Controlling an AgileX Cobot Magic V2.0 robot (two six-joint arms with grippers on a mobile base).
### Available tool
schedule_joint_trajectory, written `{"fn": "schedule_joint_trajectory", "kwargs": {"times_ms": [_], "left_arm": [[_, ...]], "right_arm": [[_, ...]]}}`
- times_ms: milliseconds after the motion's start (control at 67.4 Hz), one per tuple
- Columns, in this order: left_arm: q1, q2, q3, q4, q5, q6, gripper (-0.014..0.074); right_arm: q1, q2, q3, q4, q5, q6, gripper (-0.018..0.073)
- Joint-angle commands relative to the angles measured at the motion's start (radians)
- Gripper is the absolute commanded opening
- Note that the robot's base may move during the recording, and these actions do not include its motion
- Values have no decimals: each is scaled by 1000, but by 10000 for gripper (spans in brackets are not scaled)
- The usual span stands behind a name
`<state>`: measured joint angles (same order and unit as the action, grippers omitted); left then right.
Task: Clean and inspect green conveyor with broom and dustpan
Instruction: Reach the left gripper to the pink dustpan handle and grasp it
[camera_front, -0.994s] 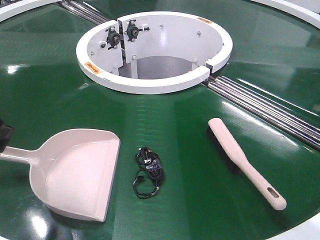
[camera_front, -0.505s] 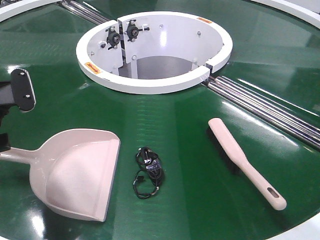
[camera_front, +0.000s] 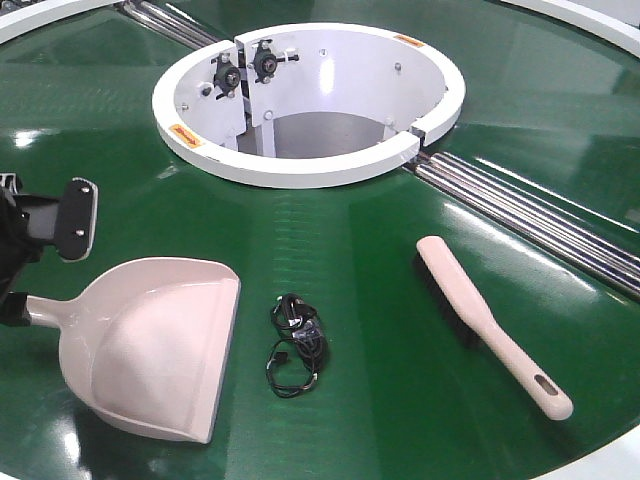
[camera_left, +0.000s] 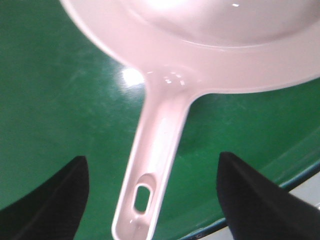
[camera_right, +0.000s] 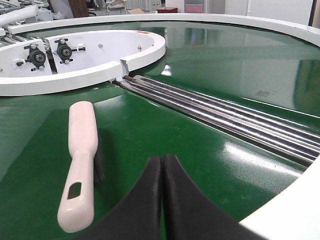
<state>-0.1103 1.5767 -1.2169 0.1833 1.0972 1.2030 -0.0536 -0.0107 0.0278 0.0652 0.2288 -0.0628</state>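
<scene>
The pale beige dustpan (camera_front: 150, 340) lies on the green conveyor (camera_front: 360, 260) at the front left, its handle (camera_left: 160, 150) pointing left. My left gripper (camera_front: 35, 268) is open, above that handle without touching it; in the left wrist view the slotted handle end sits between the fingers (camera_left: 52, 200). The broom (camera_front: 485, 318) lies at the front right, bristles down. My right gripper (camera_right: 162, 162) is shut and empty, low over the belt just right of the broom's handle end (camera_right: 75, 195).
A small tangle of black cable (camera_front: 297, 343) lies between dustpan and broom. The white hub ring (camera_front: 300, 165) stands behind, with silver rails (camera_front: 530, 215) running to the right. The belt's white outer rim (camera_front: 615, 462) is near the broom's handle.
My left gripper has come in from the left edge, down and to the right, and is now above the dustpan's handle. Dustpan, cable and broom have not moved.
</scene>
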Motion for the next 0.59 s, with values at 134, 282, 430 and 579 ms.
{"fn": "schedule_joint_trajectory", "kwargs": {"times_ms": [134, 282, 430, 579], "left_arm": [[-7, 3, -30, -1, -64, 61, 513], [-7, 39, -30, -2, -65, 93, 513], [-7, 79, -30, 5, -59, 93, 513], [-7, 118, -30, 24, -72, 93, 511]], "right_arm": [[-3, -19, 11, -7, -76, -5, -9], [-3, -19, 11, -7, -76, -5, -9], [-3, -19, 11, -7, -76, -5, -9], [-3, -19, 11, -7, -75, -5, -9]]}}
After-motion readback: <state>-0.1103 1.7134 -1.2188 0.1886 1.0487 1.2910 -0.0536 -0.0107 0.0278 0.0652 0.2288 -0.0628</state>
